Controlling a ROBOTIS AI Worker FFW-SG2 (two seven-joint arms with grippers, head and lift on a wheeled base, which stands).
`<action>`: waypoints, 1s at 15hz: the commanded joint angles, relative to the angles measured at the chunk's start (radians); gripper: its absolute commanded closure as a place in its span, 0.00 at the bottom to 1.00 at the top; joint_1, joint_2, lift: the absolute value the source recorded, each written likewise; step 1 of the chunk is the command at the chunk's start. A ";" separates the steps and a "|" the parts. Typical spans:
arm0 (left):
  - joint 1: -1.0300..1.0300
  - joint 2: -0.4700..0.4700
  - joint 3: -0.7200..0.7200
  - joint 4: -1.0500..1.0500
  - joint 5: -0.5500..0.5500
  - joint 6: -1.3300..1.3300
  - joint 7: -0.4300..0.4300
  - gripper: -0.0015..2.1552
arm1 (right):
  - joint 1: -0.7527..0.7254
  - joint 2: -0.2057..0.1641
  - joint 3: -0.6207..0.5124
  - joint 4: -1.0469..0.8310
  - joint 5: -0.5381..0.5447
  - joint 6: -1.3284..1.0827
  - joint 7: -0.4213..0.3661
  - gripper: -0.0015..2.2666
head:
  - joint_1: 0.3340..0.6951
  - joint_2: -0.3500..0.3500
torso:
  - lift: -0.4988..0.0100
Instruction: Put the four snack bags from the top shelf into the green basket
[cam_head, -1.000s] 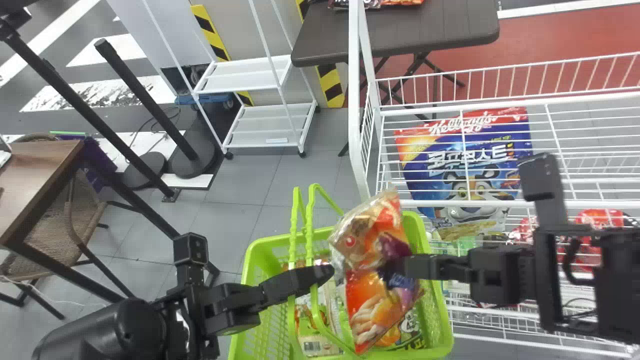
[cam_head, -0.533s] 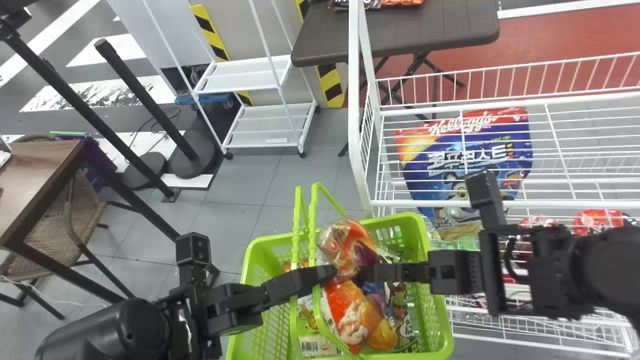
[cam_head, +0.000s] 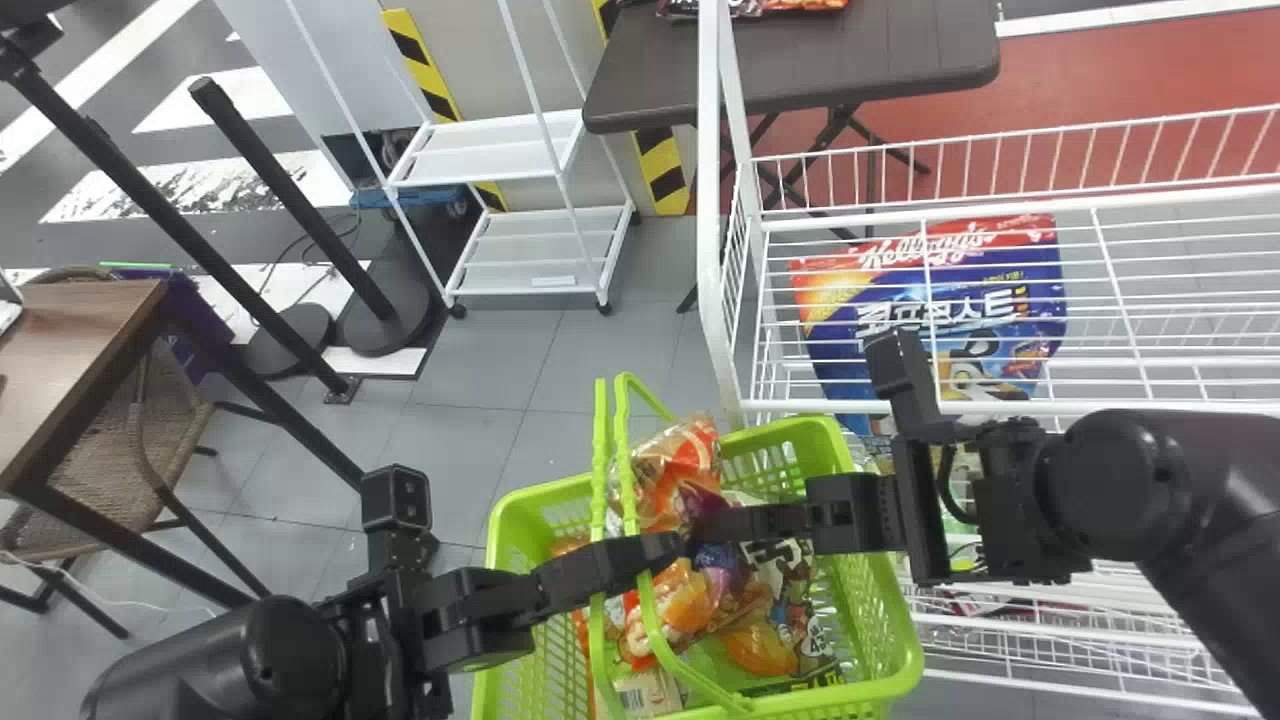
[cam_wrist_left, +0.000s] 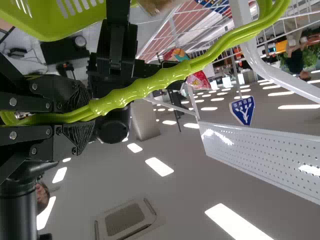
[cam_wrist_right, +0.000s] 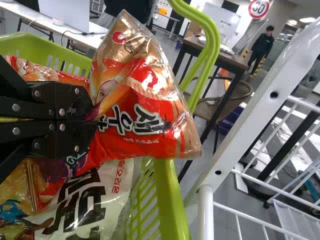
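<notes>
My left gripper (cam_head: 655, 553) is closed around the handles (cam_head: 603, 480) of the green basket (cam_head: 885, 600); in the left wrist view the handles (cam_wrist_left: 145, 86) run between the pads of my left gripper (cam_wrist_left: 82, 112). From the right, my right gripper (cam_head: 705, 525) reaches over the basket, shut on an orange-red snack bag (cam_head: 680, 460) that hangs partly inside, beside the handles. The right wrist view has this bag (cam_wrist_right: 145, 100) pinched in my right gripper (cam_wrist_right: 92, 120). Below it lie a pale bag with black print (cam_wrist_right: 95, 200) and other bags in the basket.
The white wire shelf (cam_head: 1000, 408) stands right behind the basket, with a large blue and red cereal bag (cam_head: 940, 290) inside. A wooden table (cam_head: 80, 340) is at the left, a brown table (cam_head: 800, 60) at the back, and a white rack (cam_head: 520, 240) farther off.
My right gripper has moved left and the held bag has come down from above the basket to among its contents, near the handles. The left gripper and basket have shifted slightly right.
</notes>
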 joint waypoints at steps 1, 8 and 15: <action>0.000 0.002 0.000 0.001 0.000 -0.003 -0.010 1.00 | -0.004 0.001 -0.013 0.004 -0.013 0.051 0.039 0.00 | 1.00 1.00 | 0.98; -0.003 0.003 0.002 0.007 -0.002 -0.003 -0.010 1.00 | 0.071 0.001 -0.283 -0.281 -0.067 0.422 0.119 0.01 | 1.00 1.00 | 0.98; -0.008 0.002 0.003 0.014 -0.002 -0.003 -0.010 1.00 | 0.243 -0.107 -0.627 -0.674 0.258 0.173 -0.002 0.01 | 1.00 0.91 | 0.98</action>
